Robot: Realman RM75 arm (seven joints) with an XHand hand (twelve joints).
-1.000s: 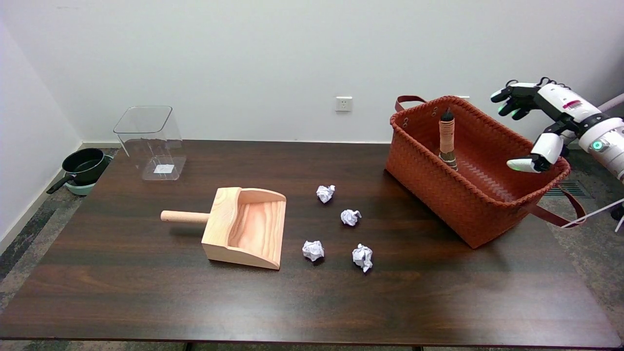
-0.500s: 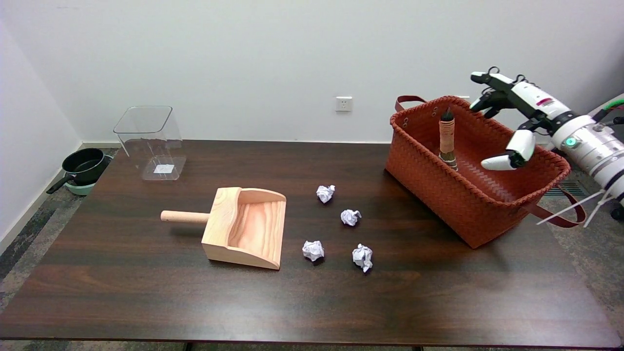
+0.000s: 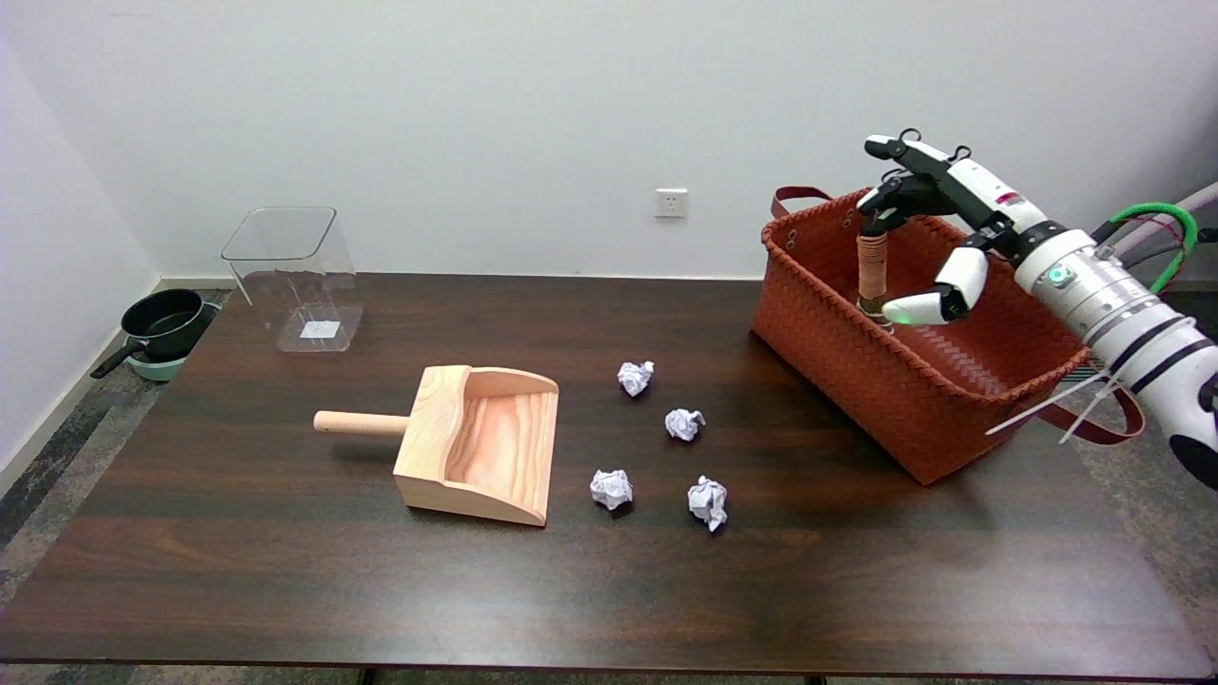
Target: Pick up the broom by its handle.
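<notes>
Dark wooden bench (image 3: 285, 571) against a white wall. At its right end sits a woven basket (image 3: 856, 381), with the broom handle (image 3: 872, 266) standing upright inside. My right hand (image 3: 928, 233) is spread open around the handle, holding nothing. Next, I judge, I must close on it and lift.

A dark wooden table (image 3: 285, 571) is seen from above its near side. On its right part a woven orange basket (image 3: 885, 381) is set, and a broom handle (image 3: 871, 271) is stood upright inside it. The right hand (image 3: 928, 228) is held over the basket with its fingers apart, close around the handle's top; contact cannot be told. A wooden dustpan (image 3: 481, 442) and four paper balls (image 3: 636, 377) are laid mid-table. A clear plastic bin (image 3: 295, 276) is placed far left.
</notes>
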